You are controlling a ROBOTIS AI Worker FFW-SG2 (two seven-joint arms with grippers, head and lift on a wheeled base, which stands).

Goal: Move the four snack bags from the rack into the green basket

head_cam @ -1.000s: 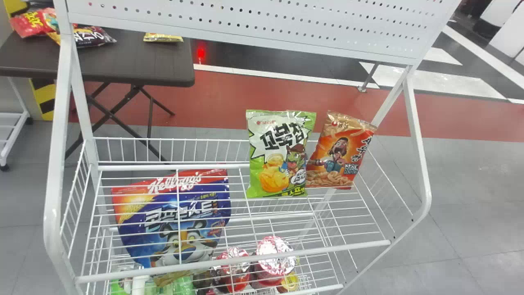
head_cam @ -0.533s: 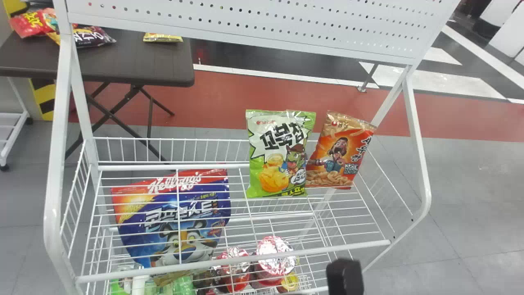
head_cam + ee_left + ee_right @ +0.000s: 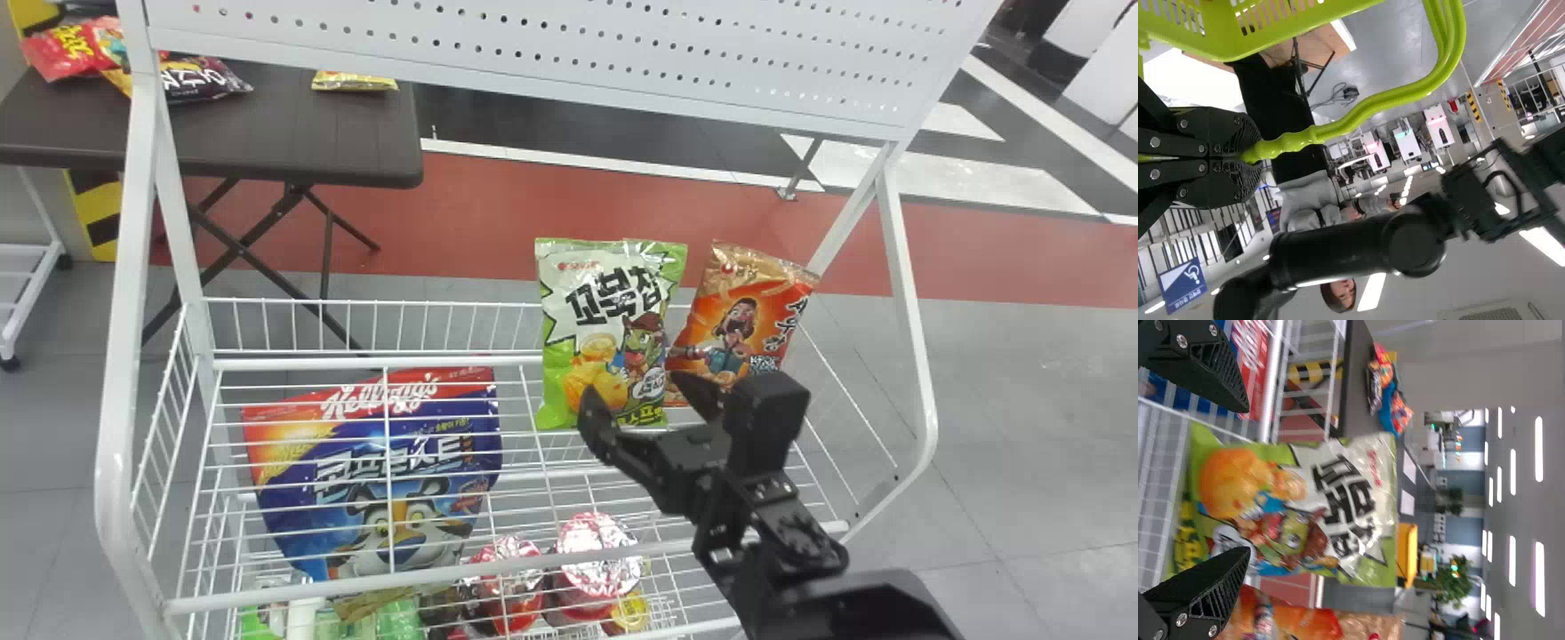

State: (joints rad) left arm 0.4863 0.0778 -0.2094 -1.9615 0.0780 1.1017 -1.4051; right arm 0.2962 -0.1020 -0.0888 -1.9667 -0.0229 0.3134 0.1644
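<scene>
My right gripper (image 3: 642,396) stands open before the lower part of the green snack bag (image 3: 605,333), one finger over that bag, the other over the orange snack bag's (image 3: 733,324) lower part. Both bags lean upright side by side at the rack's back. In the right wrist view the green bag (image 3: 1298,507) lies between and beyond the spread fingers of the right gripper (image 3: 1245,480); the orange bag (image 3: 1291,623) is partly cut off. In the left wrist view my left gripper (image 3: 1251,155) is shut on the handle of the green basket (image 3: 1271,33), whose inside is hidden.
On the white wire rack (image 3: 507,564), a blue cereal bag (image 3: 382,480) leans at the left. Red-lidded cups (image 3: 596,556) show below through the wires. Side posts and a perforated panel (image 3: 533,44) frame the rack; a dark table (image 3: 293,124) with packets stands behind.
My right arm has come in from the bottom edge and moved up and forward over the rack, to the front of the green and orange bags. The bags have stayed in place.
</scene>
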